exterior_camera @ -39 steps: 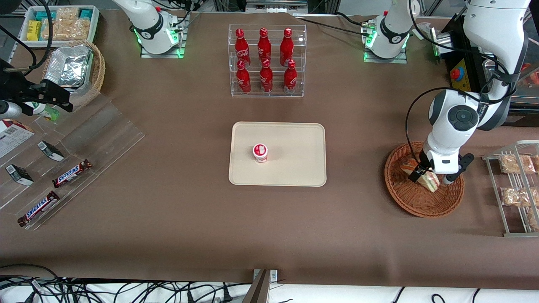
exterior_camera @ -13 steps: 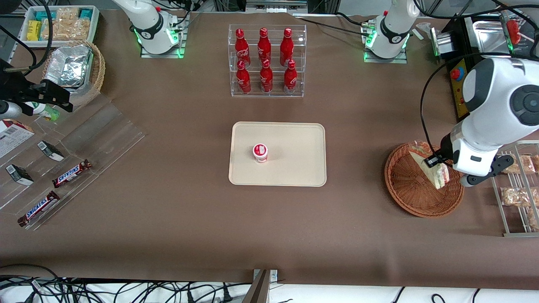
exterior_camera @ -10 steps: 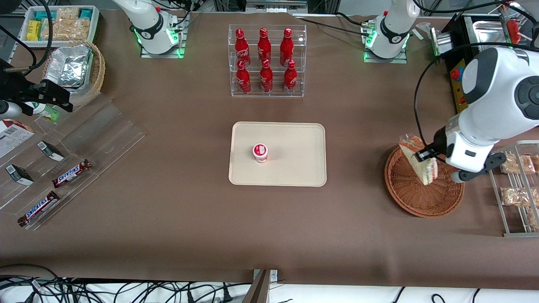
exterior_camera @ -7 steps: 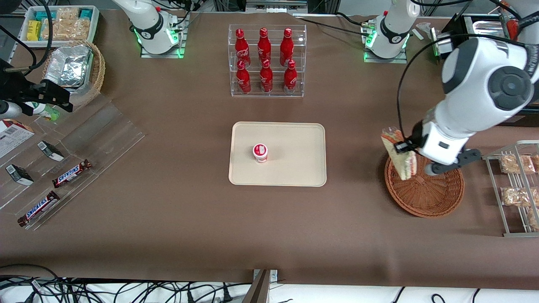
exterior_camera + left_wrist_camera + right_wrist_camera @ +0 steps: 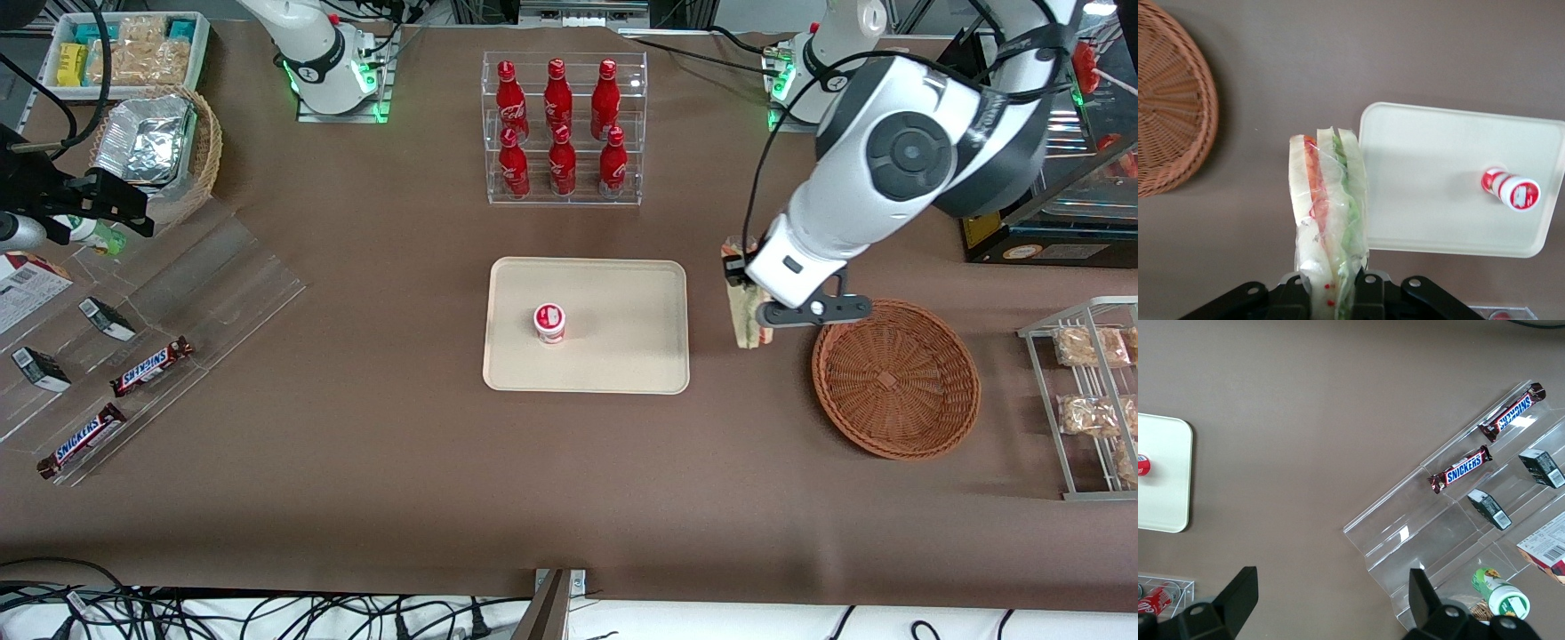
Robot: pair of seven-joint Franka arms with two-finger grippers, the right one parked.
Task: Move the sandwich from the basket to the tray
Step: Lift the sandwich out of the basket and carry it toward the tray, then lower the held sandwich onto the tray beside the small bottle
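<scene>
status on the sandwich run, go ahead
Left hand shut on sandwich, airborne between basket and tray. Basket empty. Small red-lidded cup stands on tray; bare tray surface beside it.

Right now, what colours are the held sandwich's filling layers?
Red and green between pale bread; sandwich in the gripper near the tray. Best in left wrist view.

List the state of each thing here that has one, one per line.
sandwich: wrapped, held off the table between basket and tray.
tool: shut on the sandwich, above the table beside the tray.
basket: empty.
tray: holds one small red-lidded cup, upright.
</scene>
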